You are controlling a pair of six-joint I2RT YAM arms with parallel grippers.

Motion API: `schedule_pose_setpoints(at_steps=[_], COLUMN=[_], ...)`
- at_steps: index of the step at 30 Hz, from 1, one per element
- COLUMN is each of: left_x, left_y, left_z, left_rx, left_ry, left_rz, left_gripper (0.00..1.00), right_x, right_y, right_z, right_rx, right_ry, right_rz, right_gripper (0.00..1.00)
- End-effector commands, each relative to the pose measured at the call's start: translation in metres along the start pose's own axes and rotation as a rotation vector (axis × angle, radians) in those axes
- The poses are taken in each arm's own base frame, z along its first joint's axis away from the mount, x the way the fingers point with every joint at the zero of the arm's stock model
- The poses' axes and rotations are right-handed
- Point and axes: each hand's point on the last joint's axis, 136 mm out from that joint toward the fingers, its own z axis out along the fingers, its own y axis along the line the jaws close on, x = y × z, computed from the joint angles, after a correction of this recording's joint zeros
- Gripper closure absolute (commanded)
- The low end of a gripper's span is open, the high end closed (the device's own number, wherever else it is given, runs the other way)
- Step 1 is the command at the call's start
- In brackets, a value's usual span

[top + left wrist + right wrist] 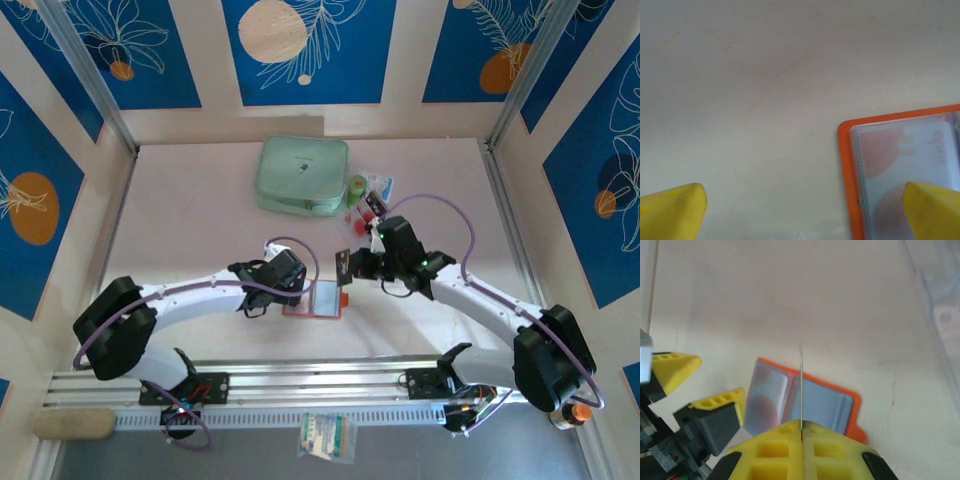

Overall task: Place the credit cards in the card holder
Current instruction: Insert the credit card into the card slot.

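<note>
Right fingers (772,447) around card (801,382), near holder (827,401)

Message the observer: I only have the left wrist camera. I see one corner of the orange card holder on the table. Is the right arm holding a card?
Observer: Yes. In the right wrist view, the right arm's jaws are shut on a credit card, held upright and seen edge-on.
Operator: Where is it relative to the holder?
Observer: The top view puts it at the far right corner of the card holder, which lies open. I cannot tell if they touch.
Operator: Any more cards waiting?
Observer: Spare cards with red marks sit at the clear tray, right of the green zip case.
</note>
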Motion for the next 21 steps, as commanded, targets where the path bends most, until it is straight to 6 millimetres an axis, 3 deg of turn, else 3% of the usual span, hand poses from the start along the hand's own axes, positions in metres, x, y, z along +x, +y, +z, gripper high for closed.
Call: schedule_pose_setpoints(at_steps=[1,12,21], left_x=[0.006,0.024,0.037], left_y=[0.003,0.013,0.024], left_z=[0.003,0.015,0.017], left_rx=[-0.018,-0.066,-0.103], left_ry=[0.026,0.063,0.087], left_rz=[0.026,0.024,0.009], left_gripper=[0.00,0.00,0.00], right_x=[-0.011,0.018,0.026], right_y=[0.034,0.013,0.019], right_z=[0.000,0.027,0.047], right_rx=[-0.186,-0.118,-0.123], right_ry=[-0.097,-0.116,-0.088], right_rz=[0.066,0.092,0.078], right_gripper=[1.00,1.00,1.00])
